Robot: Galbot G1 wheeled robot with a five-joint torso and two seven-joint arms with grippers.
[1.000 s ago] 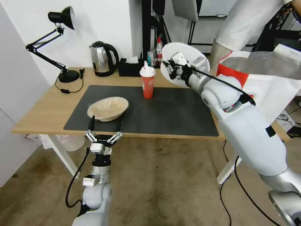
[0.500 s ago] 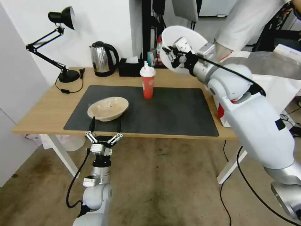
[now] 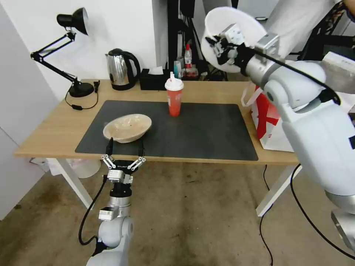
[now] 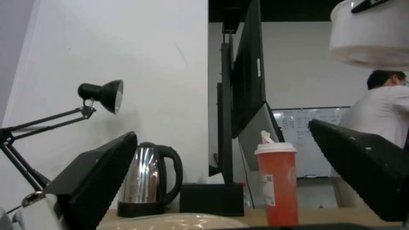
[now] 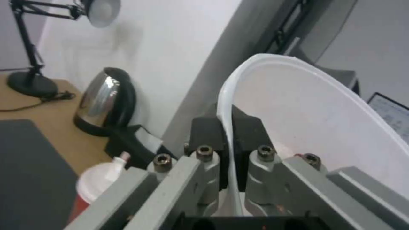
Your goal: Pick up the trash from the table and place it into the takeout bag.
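Steel kettle (image 3: 121, 69) beside black tissue box (image 3: 153, 80); desk lamp (image 3: 70, 51) (leftward)

Head camera looks forward and down over whole tabletop (image 3: 55, 125). Left wrist camera sits low at tabletop edge, facing wall. Right wrist camera rides high, very close behind white bowl (image 5: 324, 127). All three share kettle (image 3: 120, 69) and red cup (image 3: 174, 96).

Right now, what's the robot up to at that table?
It is clearing used food containers. The right gripper has its jaws shut on the rim of the deep white round bowl, holding it high above the long light wood table, near the boxy white takeout bag with a red side panel. The left gripper hovers with jaws open at the table's near edge, in front of the shallow beige bowl. The red drink cup with white lid stands on the dark grey mat.
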